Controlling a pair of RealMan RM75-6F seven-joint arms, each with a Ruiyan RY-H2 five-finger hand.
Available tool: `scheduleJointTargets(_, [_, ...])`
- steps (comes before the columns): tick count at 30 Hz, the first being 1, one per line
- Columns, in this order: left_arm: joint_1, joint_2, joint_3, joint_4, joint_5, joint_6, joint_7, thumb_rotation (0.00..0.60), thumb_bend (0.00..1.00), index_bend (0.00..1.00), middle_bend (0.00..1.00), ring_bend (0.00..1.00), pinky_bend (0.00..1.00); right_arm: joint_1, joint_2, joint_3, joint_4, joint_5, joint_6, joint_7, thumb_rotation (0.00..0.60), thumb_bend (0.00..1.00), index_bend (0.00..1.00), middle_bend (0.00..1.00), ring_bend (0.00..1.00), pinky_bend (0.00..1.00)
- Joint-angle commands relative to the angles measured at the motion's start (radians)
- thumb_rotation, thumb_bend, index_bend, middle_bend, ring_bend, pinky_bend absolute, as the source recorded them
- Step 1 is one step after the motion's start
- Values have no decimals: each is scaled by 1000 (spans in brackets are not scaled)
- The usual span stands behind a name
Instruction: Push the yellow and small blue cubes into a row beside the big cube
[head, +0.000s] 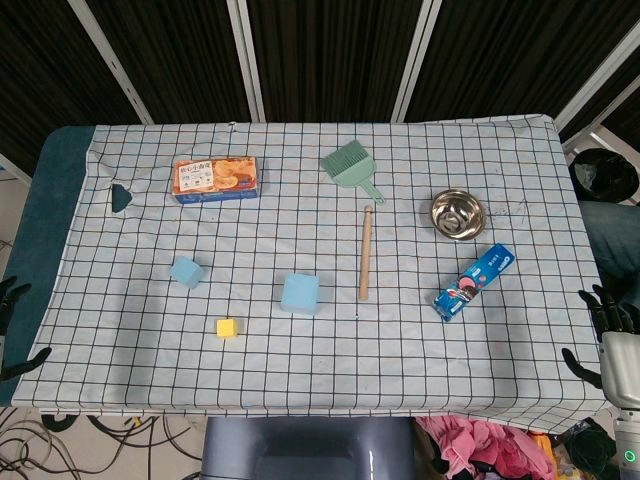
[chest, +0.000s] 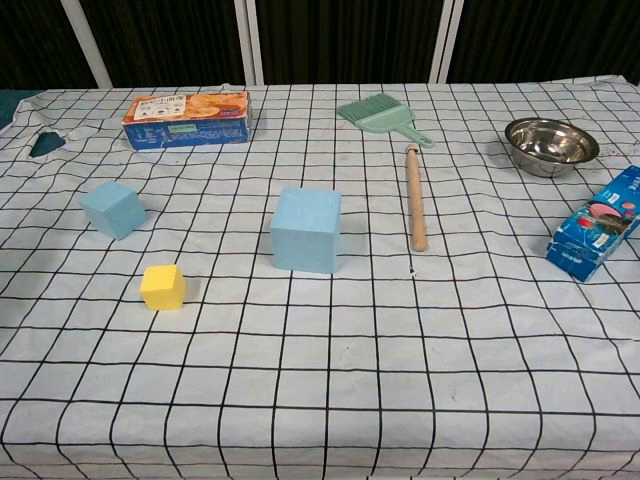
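Fingers of the left hand (head: 15, 325) show only as dark tips at the left edge of the head view, beyond the table's side, and too little is visible to tell whether they are spread or curled; they touch nothing on the cloth. Over at the right edge, the right hand (head: 605, 335) sits off the table's corner with its dark fingers apart and nothing between them, its pale forearm cut off by the frame. Neither hand appears in the chest view. All three cubes lie well apart from both hands, on the left-centre of the checked tablecloth (head: 300, 380). Nearest the middle stands the big cube (head: 300, 294) (chest: 305, 230). Left of it and a little farther back sits the small blue cube (head: 186, 271) (chest: 113, 209), turned slightly against the grid. Closer to the front edge, between those two, is the yellow cube (head: 227, 327) (chest: 162, 287), touching neither. Right of the big cube lies a wooden rod (head: 365, 253) (chest: 415, 197), running front to back. A blue snack pack (head: 474, 281) (chest: 598, 226) is partly cropped at the right border of the chest view, its print too small to read.
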Motion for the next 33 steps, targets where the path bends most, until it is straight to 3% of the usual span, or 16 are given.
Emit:
scheduleJointTargets(1, [0, 0, 0, 1, 0, 0, 0, 600, 103, 148, 81, 0, 0, 0, -1, 0, -1, 0, 0, -2, 600, 185, 120, 65, 208, 120])
scheduleJointTargets(25, [-21, -16, 3, 39, 35, -13, -24, 600, 103, 148, 94, 13, 31, 0, 0, 2, -11, 14, -5, -10, 600, 186, 117, 66, 209, 120])
scheduleJointTargets(33, [-150, -3, -51, 6, 4, -177, 76, 600, 102, 150, 108, 29, 50, -1, 1, 1, -15, 13, -7, -2, 600, 186, 117, 66, 210, 120])
